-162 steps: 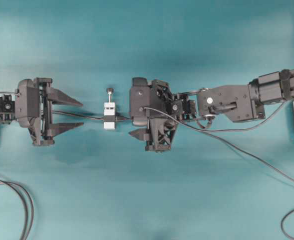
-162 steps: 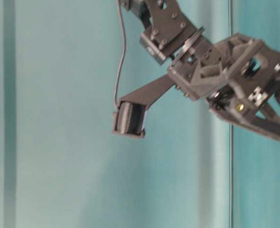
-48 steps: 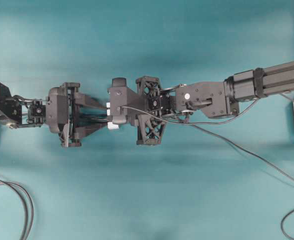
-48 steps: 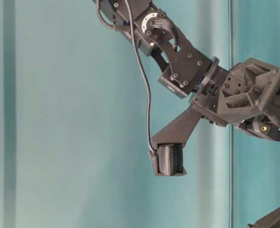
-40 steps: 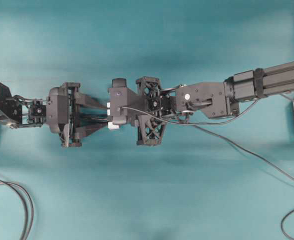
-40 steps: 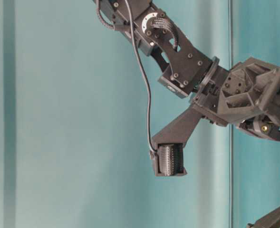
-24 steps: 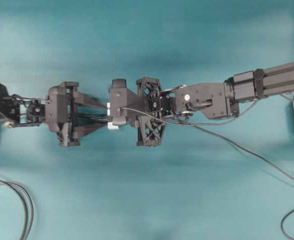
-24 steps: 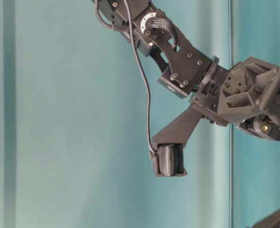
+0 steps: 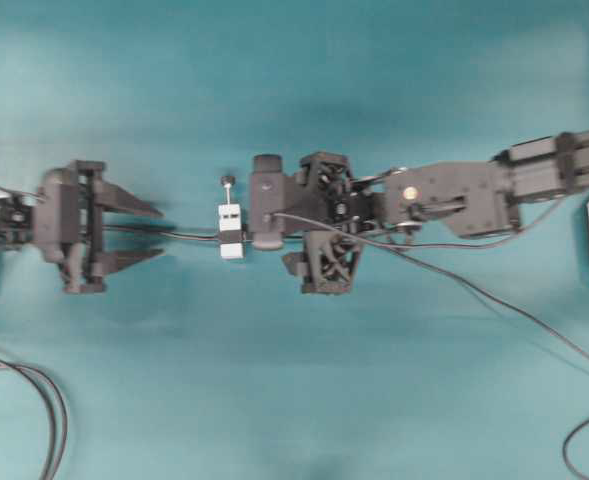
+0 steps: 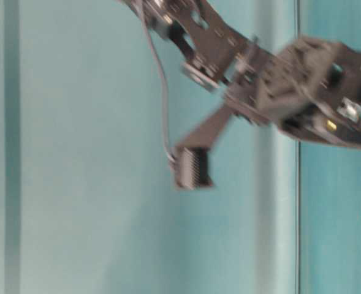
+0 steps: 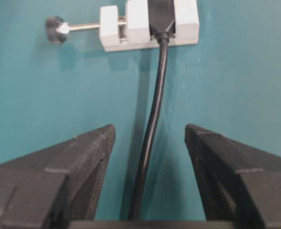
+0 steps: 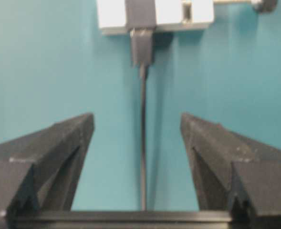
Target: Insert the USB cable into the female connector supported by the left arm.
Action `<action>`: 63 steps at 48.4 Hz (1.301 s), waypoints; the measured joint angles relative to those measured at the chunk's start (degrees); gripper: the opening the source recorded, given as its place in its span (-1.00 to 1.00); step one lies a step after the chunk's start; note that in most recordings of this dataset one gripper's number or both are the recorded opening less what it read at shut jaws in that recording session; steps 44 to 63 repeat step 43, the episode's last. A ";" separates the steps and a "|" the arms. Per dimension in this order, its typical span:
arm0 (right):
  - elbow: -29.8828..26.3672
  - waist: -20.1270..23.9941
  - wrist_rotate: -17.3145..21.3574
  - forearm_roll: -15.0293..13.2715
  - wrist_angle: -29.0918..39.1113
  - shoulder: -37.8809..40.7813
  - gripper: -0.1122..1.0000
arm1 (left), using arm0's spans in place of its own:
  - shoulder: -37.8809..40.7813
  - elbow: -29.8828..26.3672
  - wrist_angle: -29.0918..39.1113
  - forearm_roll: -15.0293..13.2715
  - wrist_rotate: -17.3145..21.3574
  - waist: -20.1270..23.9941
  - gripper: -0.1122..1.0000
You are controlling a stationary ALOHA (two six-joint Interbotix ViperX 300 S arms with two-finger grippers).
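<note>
USB cable (image 12: 142,119) plug sits seated in the female connector (image 9: 231,231), lying mid-counter (image 9: 294,400) between both arms. Left end effector (image 9: 144,233) and right end effector (image 12: 138,138) stand apart, gripping nothing.

Two black robot arms, a left arm (image 9: 34,222) and a right arm (image 9: 454,195); two grippers (image 9: 139,233) (image 9: 274,230); one white connector block (image 9: 231,232); one plugged-in USB cable (image 12: 143,143); loose cable loops (image 9: 34,400) lower left

matt teal table surface (image 9: 294,400), white plastic-looking clamp block (image 11: 150,24) with bare metal screw (image 11: 83,27), smooth glossy black cable (image 11: 154,105), matt black plastic-looking gripper fingers (image 12: 59,143), slightly grainy finish
</note>
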 measured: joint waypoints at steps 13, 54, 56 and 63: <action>11.51 -0.35 1.05 0.09 -5.27 -14.77 0.52 | -24.87 4.75 11.87 -0.18 -3.43 0.00 0.41; 41.40 -2.20 1.14 0.00 -40.43 -46.85 0.45 | -71.46 4.04 52.12 -0.09 -3.52 0.18 0.40; 41.40 -2.20 1.14 0.00 -40.43 -46.85 0.45 | -71.46 4.04 52.12 -0.09 -3.52 0.18 0.40; 41.40 -2.20 1.14 0.00 -40.43 -46.85 0.45 | -71.46 4.04 52.12 -0.09 -3.52 0.18 0.40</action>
